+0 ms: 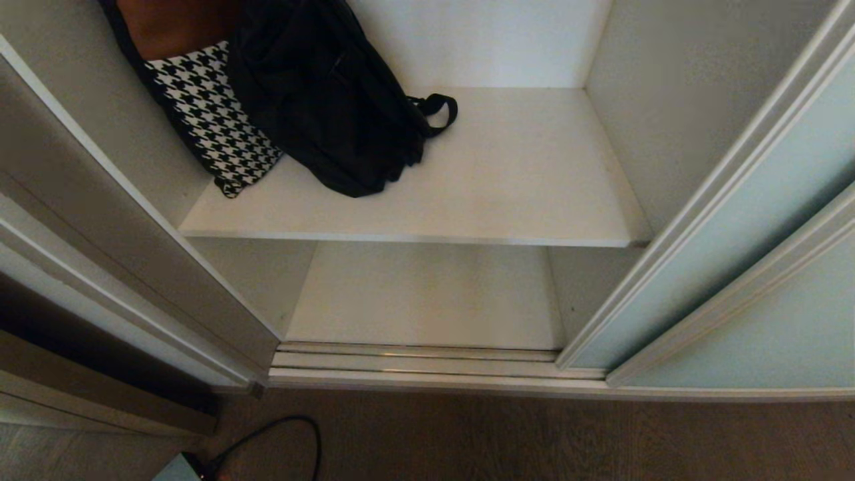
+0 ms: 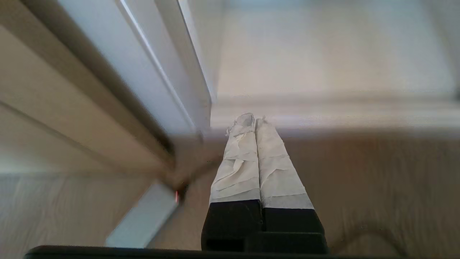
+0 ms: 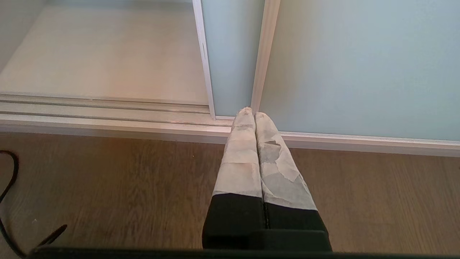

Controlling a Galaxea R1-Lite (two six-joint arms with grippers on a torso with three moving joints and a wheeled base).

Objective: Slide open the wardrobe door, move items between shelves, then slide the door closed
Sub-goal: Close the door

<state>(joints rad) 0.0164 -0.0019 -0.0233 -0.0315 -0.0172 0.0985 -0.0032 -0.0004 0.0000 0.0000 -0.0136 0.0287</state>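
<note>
Black backpack [image 1: 327, 100] lies on the upper shelf [image 1: 534, 194], left of centre, above and ahead of your low left gripper [image 2: 250, 120]; both its fingers and the right gripper's [image 3: 250, 113] are pressed together, empty

Neither arm shows in the head view. There the black bag [image 1: 320, 93] is cut off by the upper edge, and so is the houndstooth bag [image 1: 214, 120] beside it, partly hidden behind the black one. In the left wrist view all beyond the left gripper [image 2: 250, 118] is blurred; the pale flat thing [image 2: 143, 216] on the floor beside its fingers is perhaps a device. A black cable [image 3: 7, 187] leaves the right wrist view, far to the side of the right gripper [image 3: 250, 112].
</note>
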